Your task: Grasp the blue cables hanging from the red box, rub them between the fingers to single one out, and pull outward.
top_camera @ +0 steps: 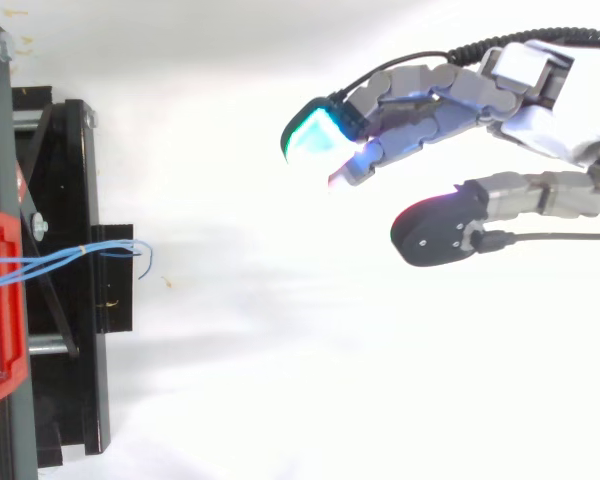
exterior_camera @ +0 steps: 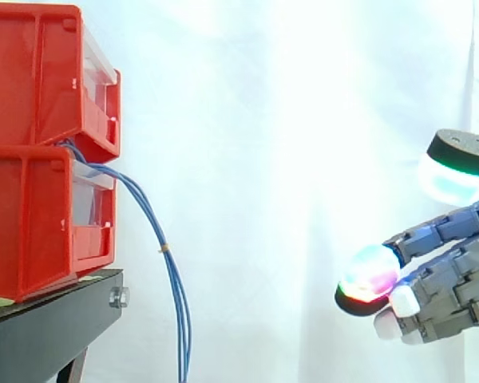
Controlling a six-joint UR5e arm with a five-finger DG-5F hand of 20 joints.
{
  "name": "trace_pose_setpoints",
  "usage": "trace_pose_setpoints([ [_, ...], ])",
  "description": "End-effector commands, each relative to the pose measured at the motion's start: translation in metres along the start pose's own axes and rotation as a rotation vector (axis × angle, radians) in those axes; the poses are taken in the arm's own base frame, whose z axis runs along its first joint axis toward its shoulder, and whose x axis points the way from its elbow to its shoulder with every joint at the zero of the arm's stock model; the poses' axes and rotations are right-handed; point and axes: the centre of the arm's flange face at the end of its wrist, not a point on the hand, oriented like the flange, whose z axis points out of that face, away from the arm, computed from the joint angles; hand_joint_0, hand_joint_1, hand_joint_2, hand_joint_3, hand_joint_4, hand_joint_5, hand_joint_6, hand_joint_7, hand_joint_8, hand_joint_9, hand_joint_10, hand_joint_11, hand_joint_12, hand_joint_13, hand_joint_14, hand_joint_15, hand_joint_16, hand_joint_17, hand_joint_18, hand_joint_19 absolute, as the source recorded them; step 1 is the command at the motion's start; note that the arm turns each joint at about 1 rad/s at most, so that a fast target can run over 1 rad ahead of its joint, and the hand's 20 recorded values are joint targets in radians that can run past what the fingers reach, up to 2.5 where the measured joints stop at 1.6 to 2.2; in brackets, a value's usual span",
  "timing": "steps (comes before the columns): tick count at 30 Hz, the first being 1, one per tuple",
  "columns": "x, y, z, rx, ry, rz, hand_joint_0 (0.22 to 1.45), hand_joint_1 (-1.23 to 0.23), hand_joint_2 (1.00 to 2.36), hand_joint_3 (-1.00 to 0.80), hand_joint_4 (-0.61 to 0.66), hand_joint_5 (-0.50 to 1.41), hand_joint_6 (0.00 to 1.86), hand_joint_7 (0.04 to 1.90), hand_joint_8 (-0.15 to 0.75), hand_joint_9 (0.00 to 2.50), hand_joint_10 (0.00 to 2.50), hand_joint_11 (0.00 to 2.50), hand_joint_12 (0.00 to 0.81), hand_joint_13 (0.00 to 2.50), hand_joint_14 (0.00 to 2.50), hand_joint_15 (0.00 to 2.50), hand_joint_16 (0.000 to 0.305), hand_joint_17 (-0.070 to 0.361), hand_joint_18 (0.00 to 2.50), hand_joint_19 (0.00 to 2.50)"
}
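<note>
Two stacked red boxes (exterior_camera: 40,152) are seen at the frame's left, the robot hand (exterior_camera: 447,275) is held spread and empty at lower right, and the blue cables (exterior_camera: 178,303), hung close together at lower left, should be approached level and gathered into its grasp; no writing can be read.

Hand (exterior_camera: 455,279): grey-blue segmented fingers (top_camera: 430,100) w/ blk-backed pads (exterior_camera: 369,271), glowing cyan/green/red.

Cropped at the side view's bottom edge: blue cables (exterior_camera: 178,307), lower ends out of frame, upper ends lost between the red bins (exterior_camera: 32,207). Cropped at the right edge: hand (exterior_camera: 451,283), beyond the fingers.
</note>
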Motion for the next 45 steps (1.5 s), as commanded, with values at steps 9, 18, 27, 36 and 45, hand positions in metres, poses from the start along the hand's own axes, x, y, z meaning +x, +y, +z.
trace_pose_setpoints([
  [9, 0.024, -0.026, 0.032, -0.037, -0.006, 0.020, 0.48, -0.69, 1.00, -0.47, 0.21, -0.17, 0.50, 0.81, 0.296, 0.46, 0.02, 0.60, 0.420, 0.54, 0.02, 0.42, 0.078, 0.175, 0.61, 0.27],
  [18, 0.032, -0.022, 0.048, -0.058, 0.006, 0.022, 0.48, -0.69, 1.00, -0.47, 0.22, -0.18, 0.50, 0.77, 0.265, 0.32, 0.00, 0.11, 0.400, 0.27, 0.01, 0.13, 0.057, 0.129, 0.16, 0.08],
  [27, 0.033, -0.010, 0.056, -0.098, -0.012, -0.052, 0.49, -0.68, 1.00, -0.47, 0.23, -0.18, 0.50, 0.77, 0.271, 0.41, 0.00, 0.13, 0.393, 0.27, 0.00, 0.13, 0.054, 0.121, 0.12, 0.07],
  [36, 0.052, -0.049, 0.092, -0.086, 0.004, -0.014, 0.49, -0.67, 1.00, -0.47, 0.24, -0.17, 0.50, 0.77, 0.275, 0.48, 0.00, 0.16, 0.392, 0.29, 0.00, 0.13, 0.052, 0.118, 0.13, 0.06],
  [45, 0.069, -0.070, 0.136, -0.087, 0.018, -0.017, 0.50, -0.67, 1.00, -0.47, 0.25, -0.17, 0.50, 0.77, 0.277, 0.52, 0.01, 0.15, 0.388, 0.32, 0.00, 0.13, 0.051, 0.115, 0.15, 0.07],
])
